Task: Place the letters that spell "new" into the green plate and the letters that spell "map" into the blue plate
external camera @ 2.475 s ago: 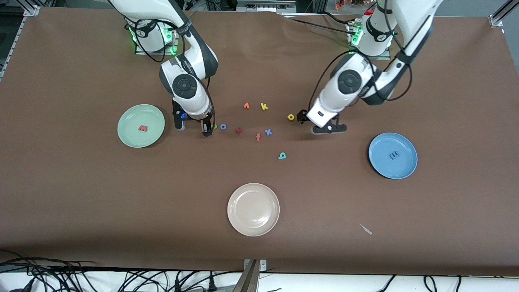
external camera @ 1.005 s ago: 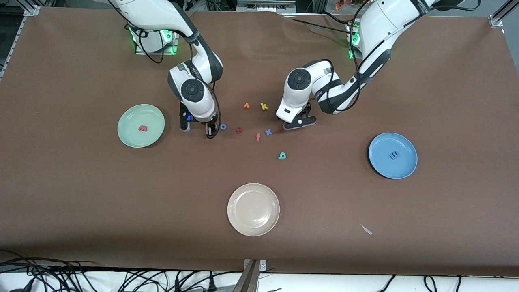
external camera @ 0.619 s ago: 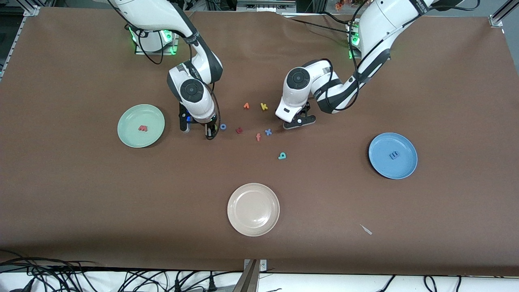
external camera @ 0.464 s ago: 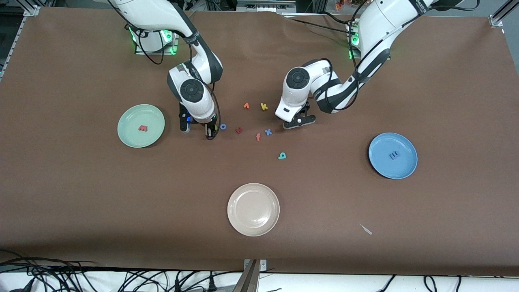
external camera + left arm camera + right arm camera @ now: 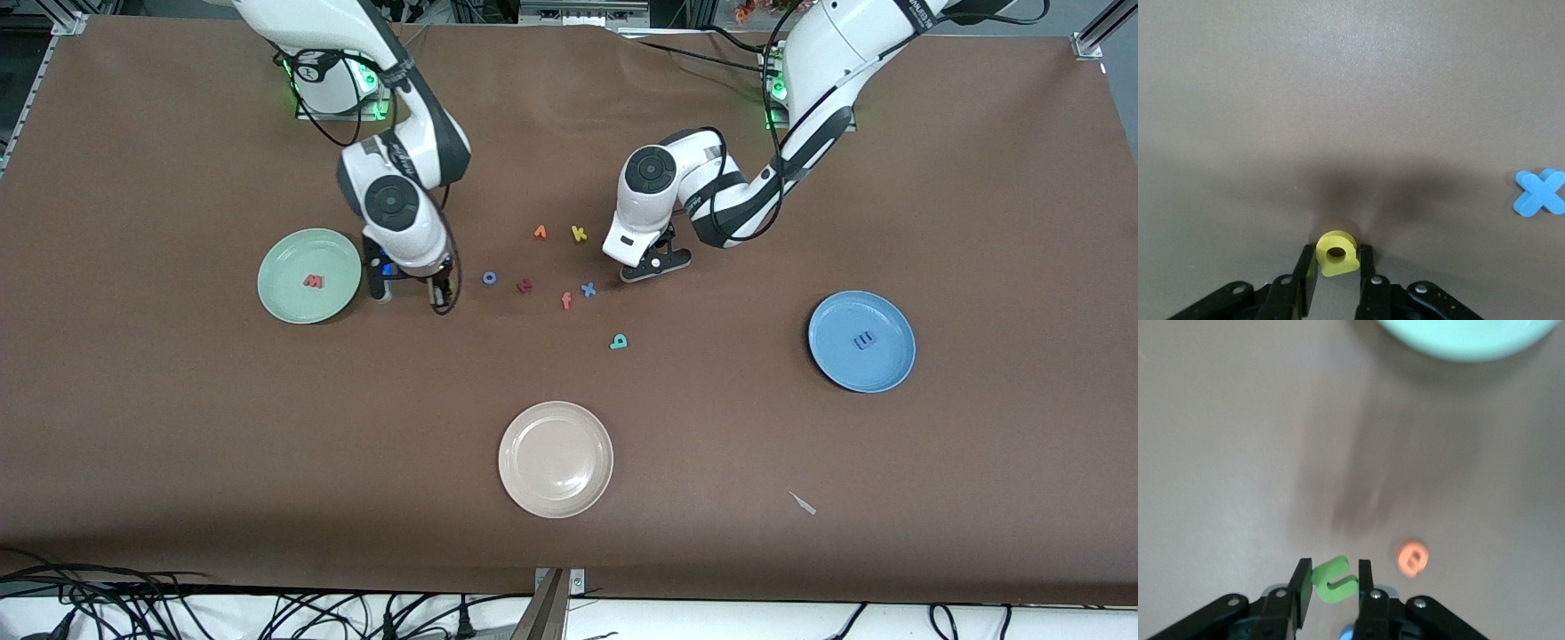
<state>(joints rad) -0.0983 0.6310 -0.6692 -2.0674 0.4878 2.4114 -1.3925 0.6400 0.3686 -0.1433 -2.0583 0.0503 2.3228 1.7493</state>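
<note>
low in the frame's middle, a cream plate (image 5: 556, 459) is sitting on the table (image 5: 178, 427). higher, the teal "a" (image 5: 619, 341) is lying between the green plate (image 5: 284, 302) holding the red "w" (image 5: 313, 281) and the blue plate (image 5: 889, 378) holding the "m" (image 5: 864, 340). the right tool (image 5: 1331, 583) is pinching the green "n" (image 5: 1333, 579) beside the green plate; the left tool (image 5: 1338, 267) is clamping the yellow "p" (image 5: 1336, 253) at upper centre.

Matt brown table cover (image 5: 178, 427), glossy cream-white plate (image 5: 556, 418), matt foam yellow letter (image 5: 1337, 253)

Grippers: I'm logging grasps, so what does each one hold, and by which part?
Left gripper pinches the yellow p across its round bowl. Right gripper pinches the green n across its sides.
</note>
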